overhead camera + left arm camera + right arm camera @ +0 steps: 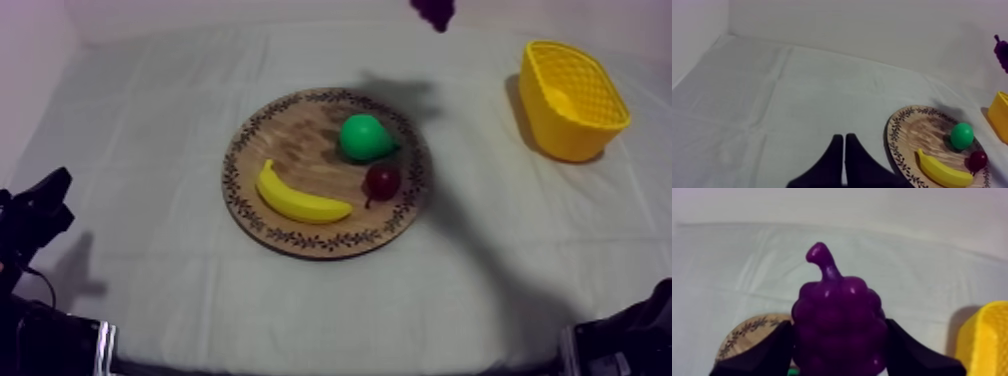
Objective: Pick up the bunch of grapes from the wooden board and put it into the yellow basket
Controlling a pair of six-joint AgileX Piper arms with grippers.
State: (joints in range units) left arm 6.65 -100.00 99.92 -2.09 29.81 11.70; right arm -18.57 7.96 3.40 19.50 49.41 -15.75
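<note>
**Right hand and load.** The right hand (839, 355) is closed round the bunch of grapes (837, 313), with one black finger pressed to each flank of the cluster. The bunch is glossy, purple and knobbly, and is topped by a short bent stem that points upward. It is held in the air, clear of the counter (150, 130), off the wooden board (290, 130) and outside the yellow basket (560, 125). In the top view it is seen at the upper edge, between board and basket.

**Surroundings.** From the right wrist, the board's patterned rim is seen beyond one finger and the basket's wall just beside the other. The basket, lattice-walled with its mouth upward, stands near the counter's right edge, well apart from the board. Bare, faintly creased grey-white cloth (480, 250) lies between them.

**Board.** The round board of grained wood, rimmed with a dark leaf pattern, carries a smooth curved banana (300, 203), a green pear (362, 137) and a small red fruit (382, 180). The pear and the red fruit lie just beside each other.

**Left hand.** The left hand (844, 150) grips nothing. Its fingers are laid together as a narrow wedge, low at the counter's left, with wide bare cloth around it.
</note>
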